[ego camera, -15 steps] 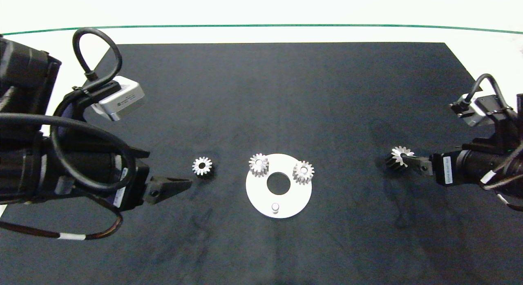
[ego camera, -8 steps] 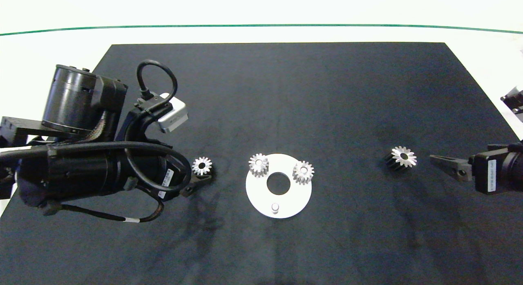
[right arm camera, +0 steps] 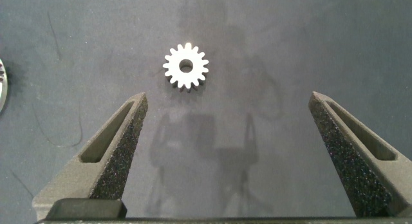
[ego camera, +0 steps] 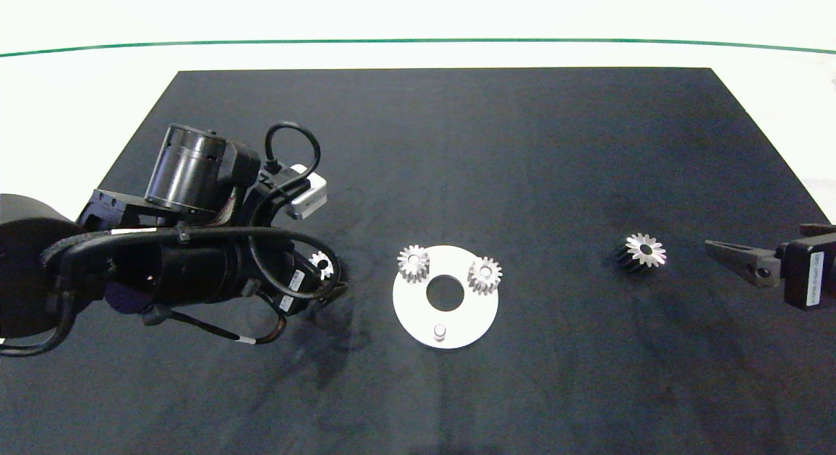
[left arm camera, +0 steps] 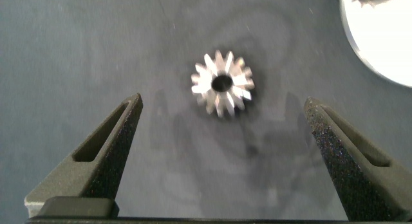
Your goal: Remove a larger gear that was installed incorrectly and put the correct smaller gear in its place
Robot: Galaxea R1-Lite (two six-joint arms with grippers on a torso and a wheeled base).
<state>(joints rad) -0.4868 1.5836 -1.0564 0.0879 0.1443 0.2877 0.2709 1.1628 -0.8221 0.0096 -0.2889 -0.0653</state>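
Observation:
The smaller gear [ego camera: 322,264] lies flat on the black mat, left of the white disc [ego camera: 418,311]. My left gripper [left arm camera: 222,103] hangs open right over it, and the smaller gear [left arm camera: 222,84] shows just beyond the fingertips, touching neither finger. The larger gear [ego camera: 643,251], with pointed teeth and dark sides, rests on the mat at the right. My right gripper [right arm camera: 228,98] is open and empty, drawn back from the larger gear [right arm camera: 186,65]. In the head view my right gripper [ego camera: 735,259] sits near the right edge.
The white disc carries two small gears [ego camera: 413,262] [ego camera: 484,274] on pegs, a bare peg [ego camera: 439,329] at its front, and a round hole in the centre. My left arm [ego camera: 196,272] covers the mat's left part. The disc's edge [left arm camera: 386,44] shows in the left wrist view.
My left arm has swung right and come down over the smaller gear. My right gripper has pulled back to the right, leaving the larger gear lying on the mat.

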